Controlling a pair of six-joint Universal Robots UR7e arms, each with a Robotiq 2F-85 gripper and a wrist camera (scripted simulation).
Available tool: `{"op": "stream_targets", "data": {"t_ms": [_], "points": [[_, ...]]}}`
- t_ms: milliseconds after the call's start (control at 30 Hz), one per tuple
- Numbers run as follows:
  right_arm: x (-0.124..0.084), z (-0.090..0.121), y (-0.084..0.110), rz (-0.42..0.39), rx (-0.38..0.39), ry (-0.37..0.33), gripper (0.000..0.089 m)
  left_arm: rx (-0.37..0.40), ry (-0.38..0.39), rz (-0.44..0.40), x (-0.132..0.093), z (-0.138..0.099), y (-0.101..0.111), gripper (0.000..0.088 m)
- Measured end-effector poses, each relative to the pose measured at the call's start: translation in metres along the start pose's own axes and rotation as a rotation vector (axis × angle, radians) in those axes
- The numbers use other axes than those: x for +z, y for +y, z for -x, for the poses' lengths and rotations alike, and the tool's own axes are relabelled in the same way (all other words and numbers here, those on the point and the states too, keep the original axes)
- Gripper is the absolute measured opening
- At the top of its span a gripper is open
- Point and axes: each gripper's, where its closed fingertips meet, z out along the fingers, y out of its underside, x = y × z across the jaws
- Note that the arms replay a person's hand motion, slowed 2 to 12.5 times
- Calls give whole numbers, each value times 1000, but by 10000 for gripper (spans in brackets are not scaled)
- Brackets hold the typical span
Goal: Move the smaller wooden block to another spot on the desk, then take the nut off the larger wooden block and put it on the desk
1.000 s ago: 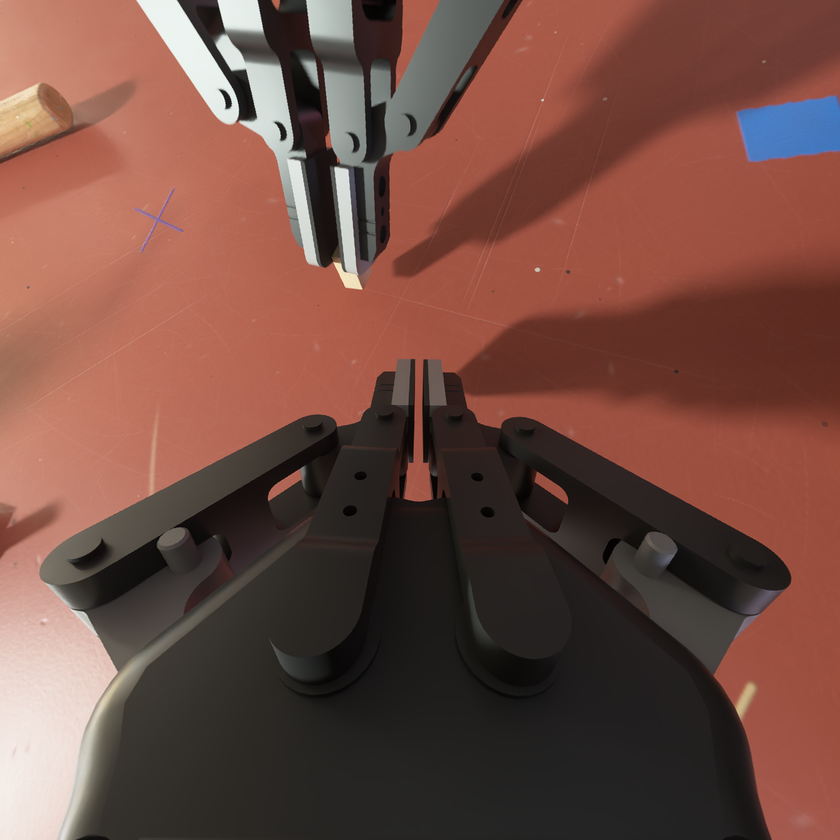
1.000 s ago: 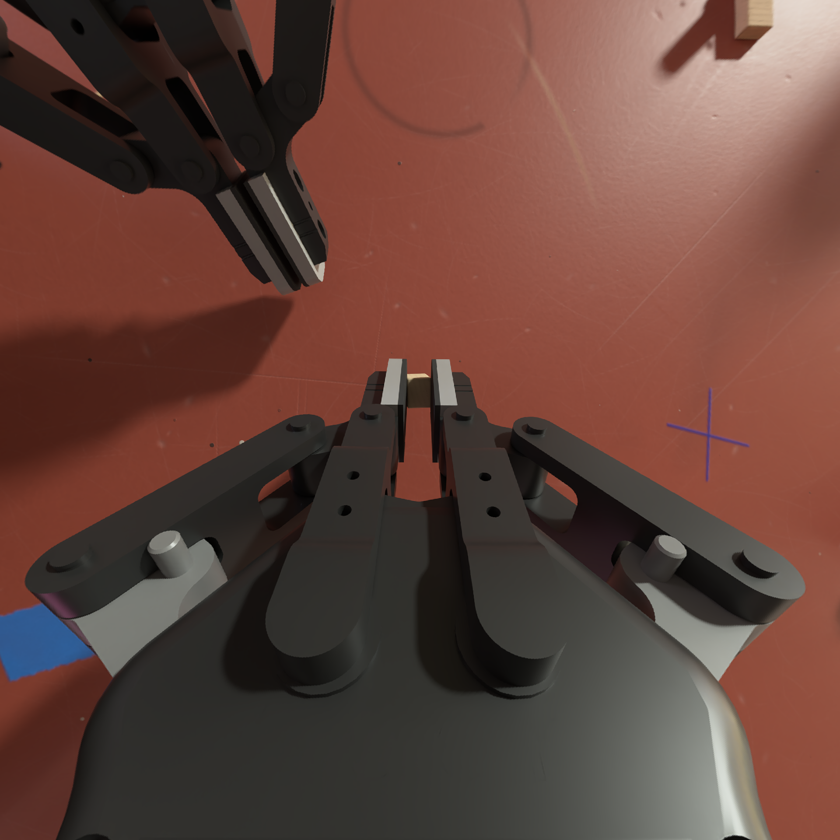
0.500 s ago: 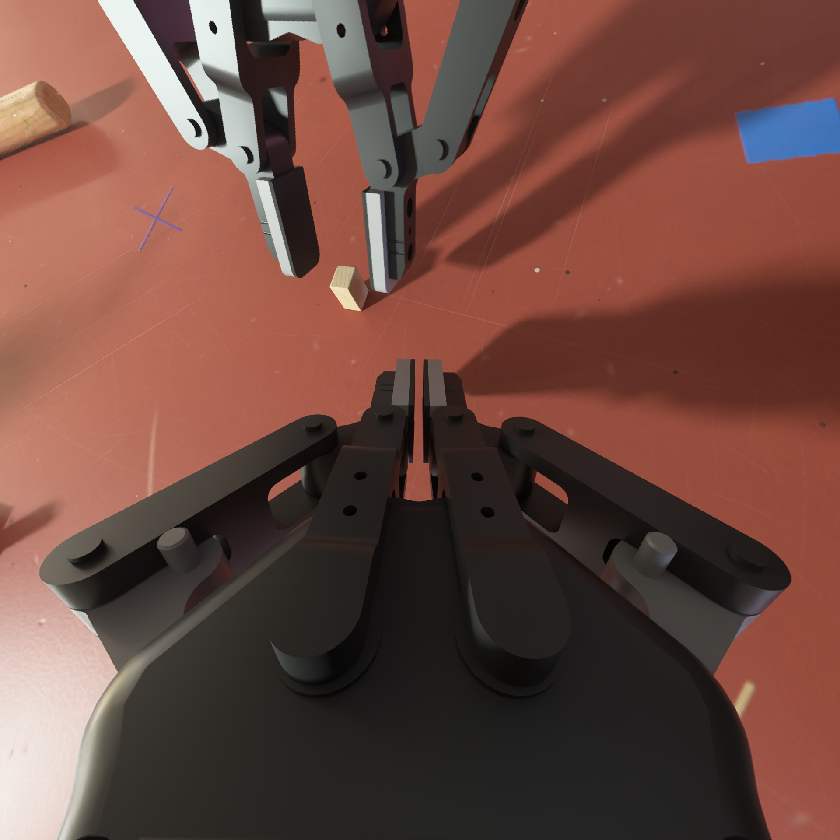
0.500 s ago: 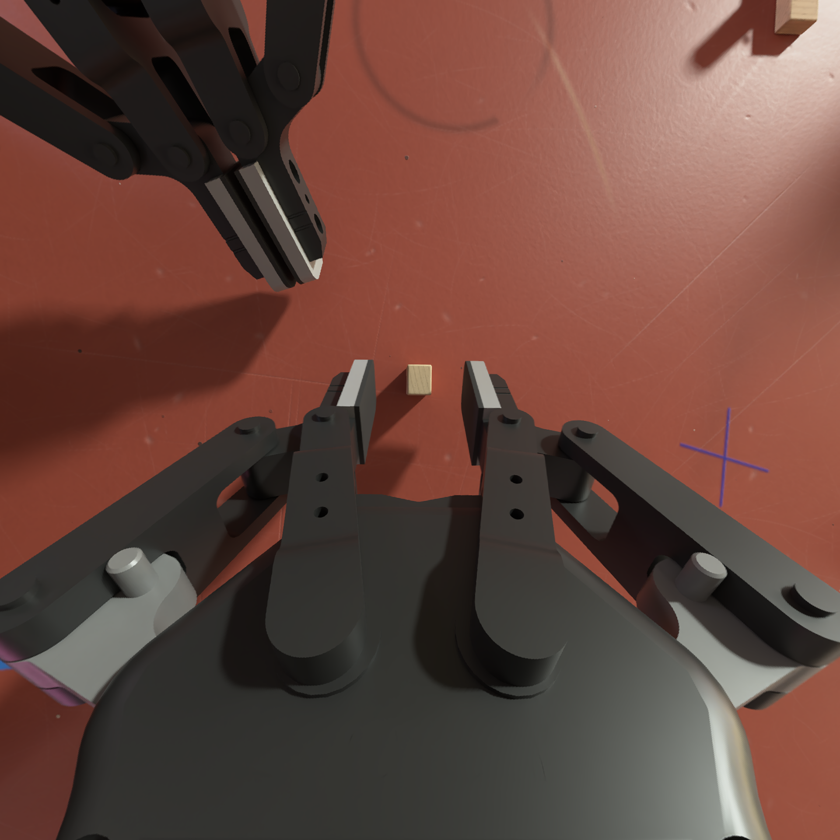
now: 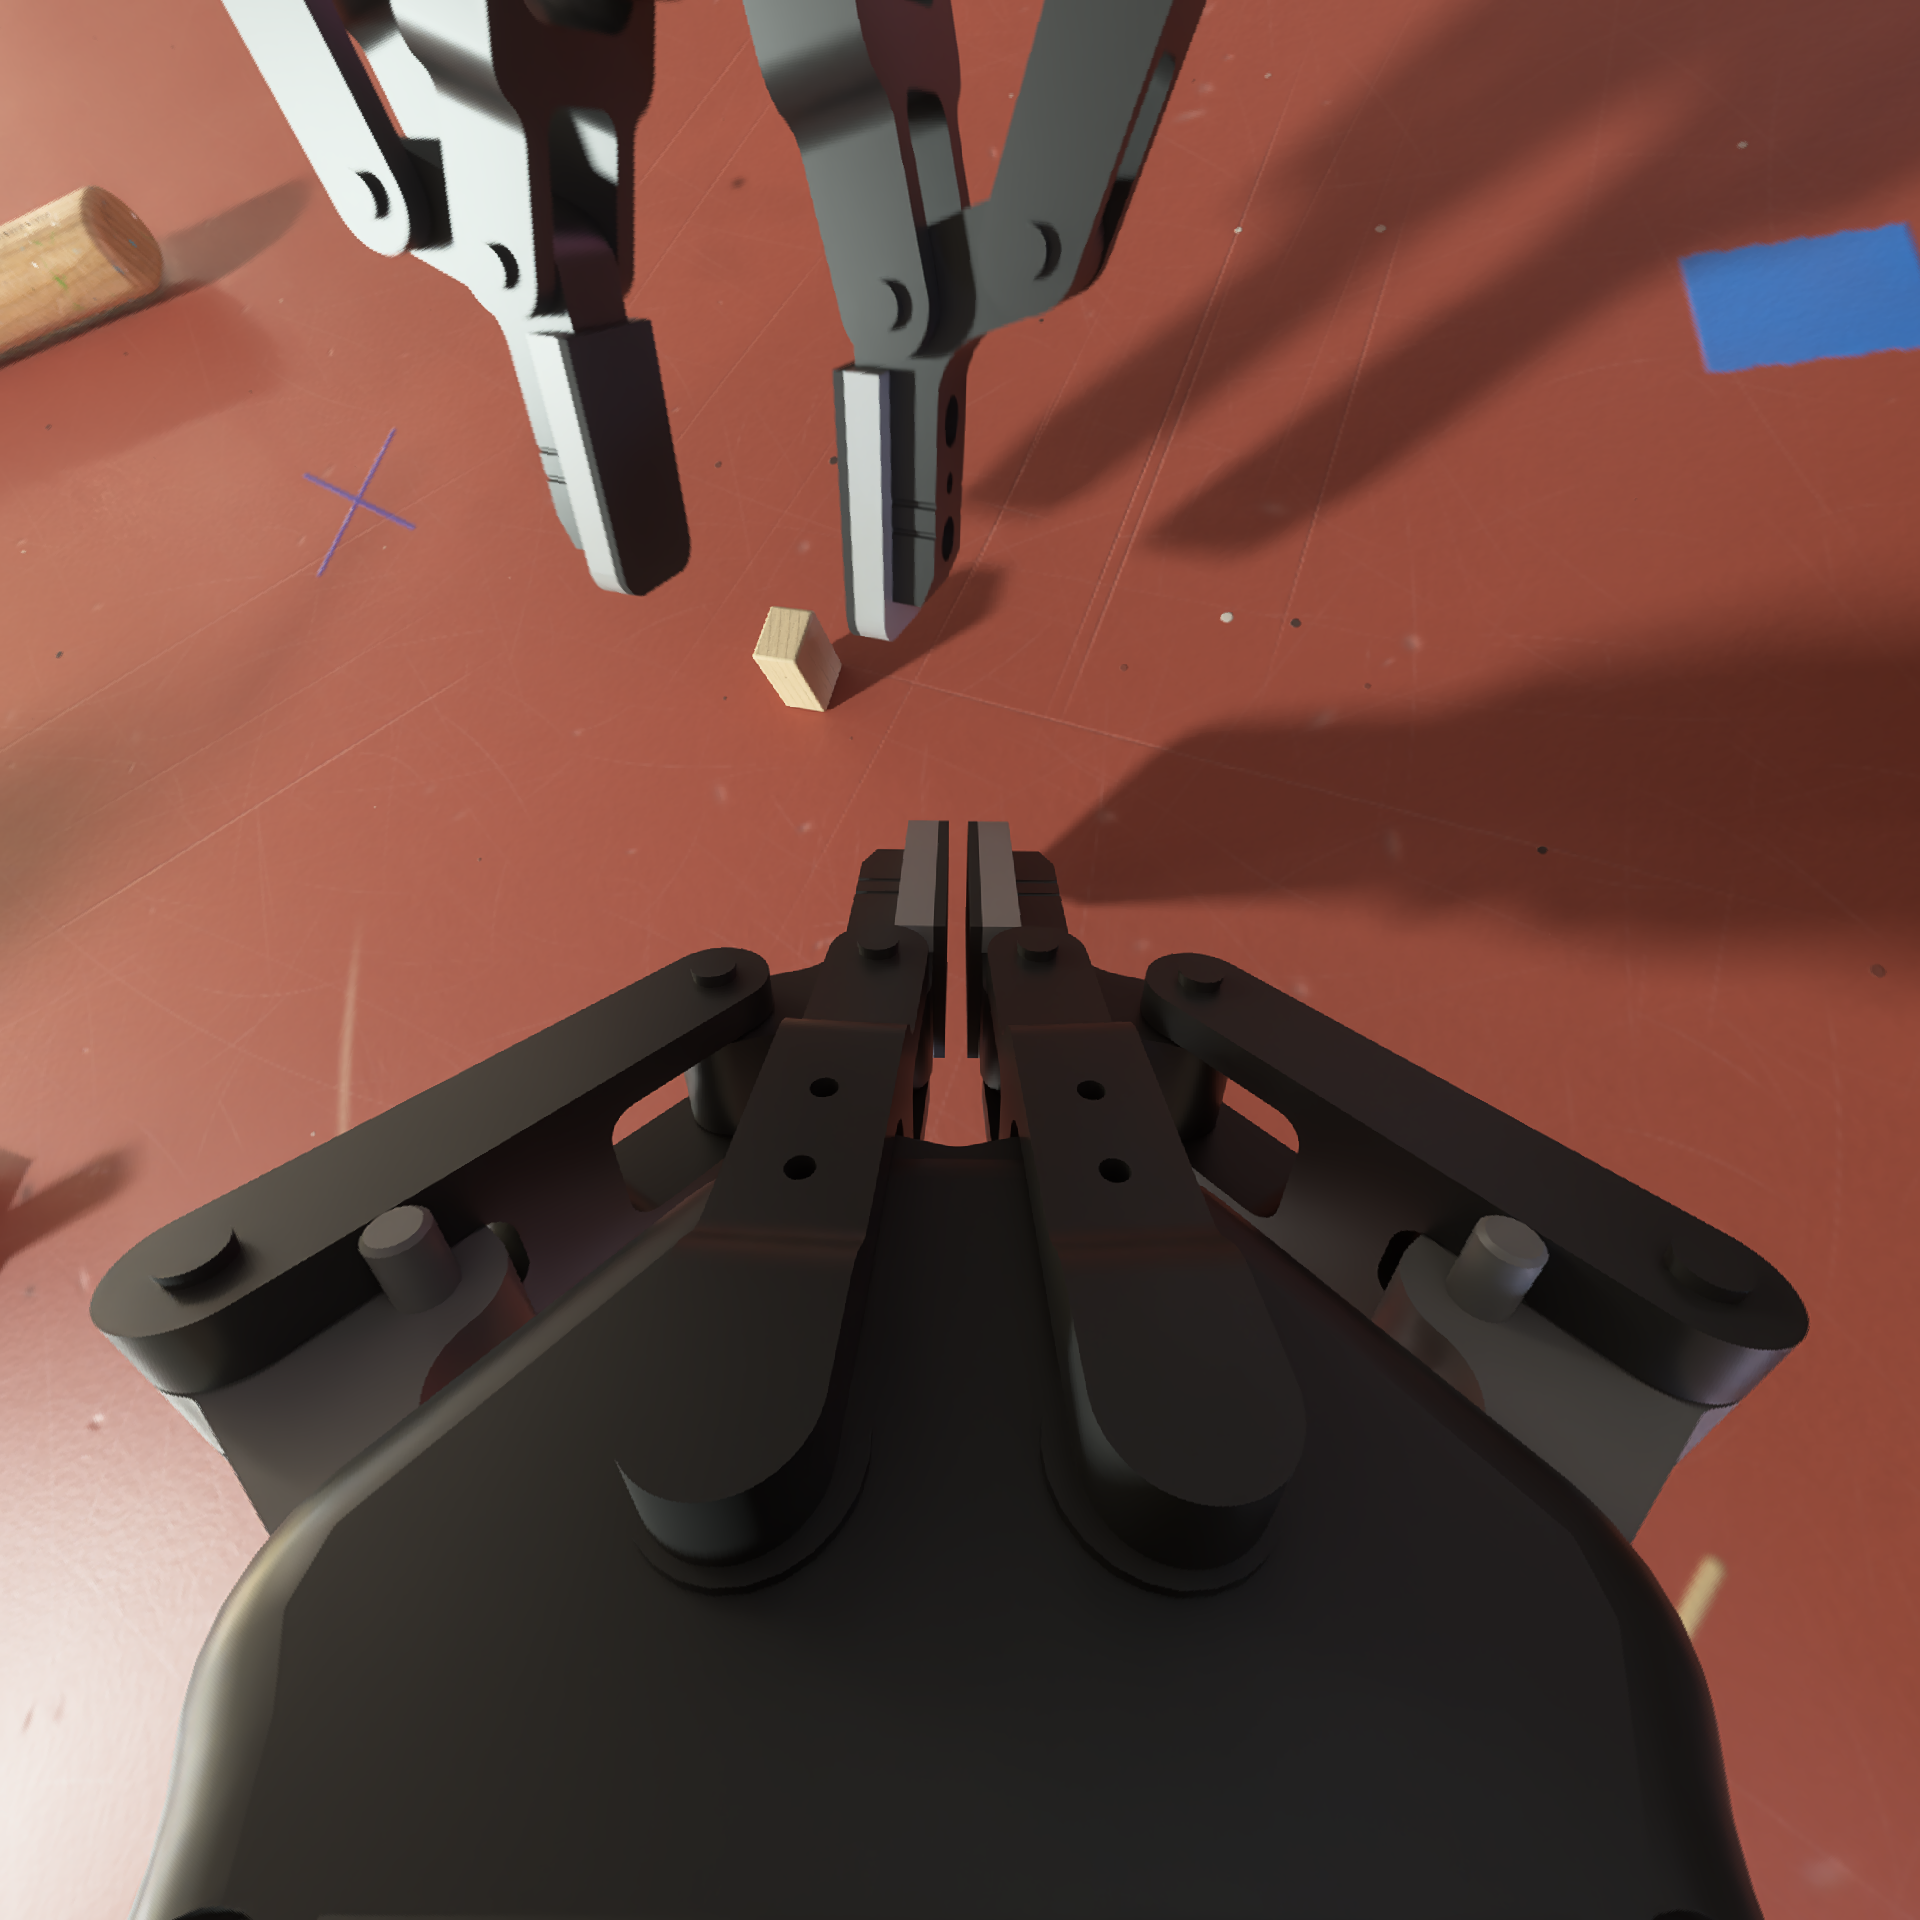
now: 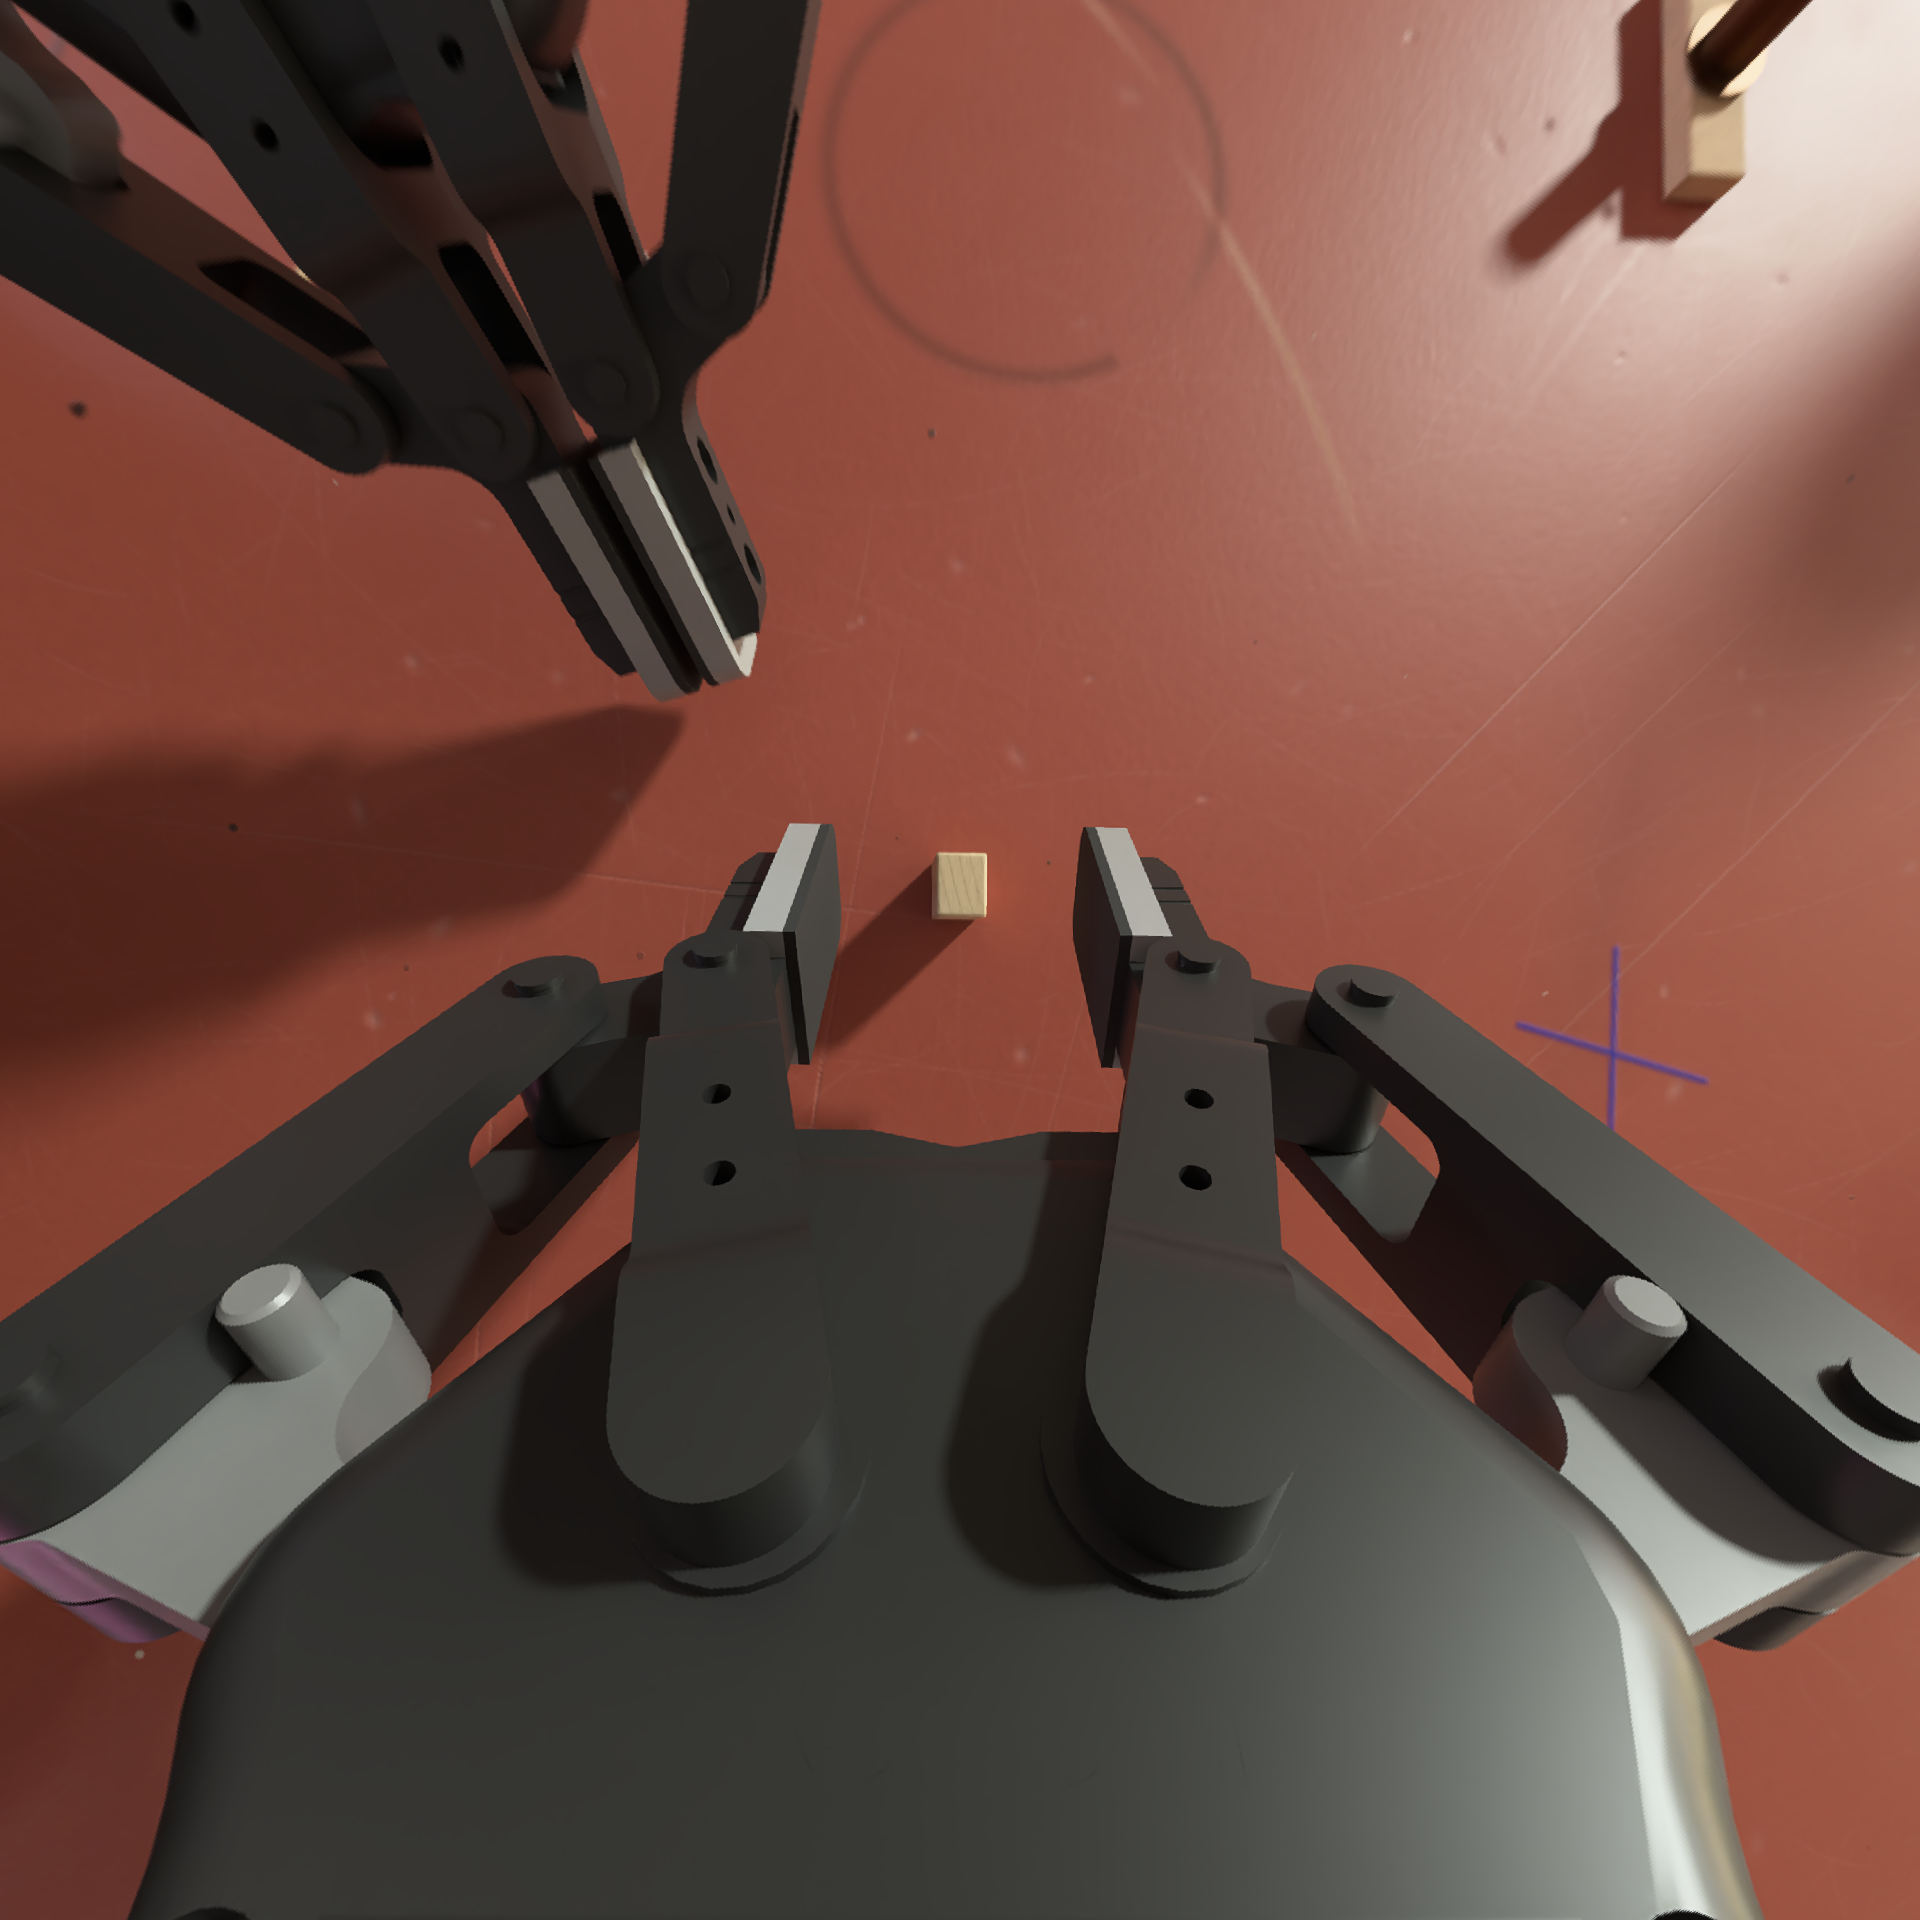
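Observation:
The smaller wooden block (image 6: 960,885) lies on the red desk between the fingers of my right gripper (image 6: 956,847), which is open and raised above it without touching. In the left wrist view the block (image 5: 796,659) sits just below the open right gripper (image 5: 761,601). My left gripper (image 5: 957,862) is shut and empty, hovering near the block; it also shows in the right wrist view (image 6: 707,670). The larger wooden block (image 6: 1704,135) stands at the far top right with a brass nut (image 6: 1730,47) on it, partly cut off by the frame edge.
A wooden dowel (image 5: 73,265) lies at the left edge and a blue tape patch (image 5: 1803,296) at the right. A purple cross (image 6: 1612,1049) marks the desk right of my right gripper. A faint drawn circle (image 6: 1023,187) lies beyond the block.
My right gripper has opened and let go of the smaller block, which now rests on the desk, and the gripper has lifted slightly. The left gripper has stayed shut and still.

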Motion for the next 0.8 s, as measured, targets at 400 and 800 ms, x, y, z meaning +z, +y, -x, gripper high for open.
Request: {"op": "stream_targets", "data": {"t_ms": [400,800], "points": [[-33,-19,-49,-151,-60,40,390,2,-1,0,0,0,0,31],[-53,-61,-115,-267,-90,57,347,1,0,0,0,0,0,30]]}}
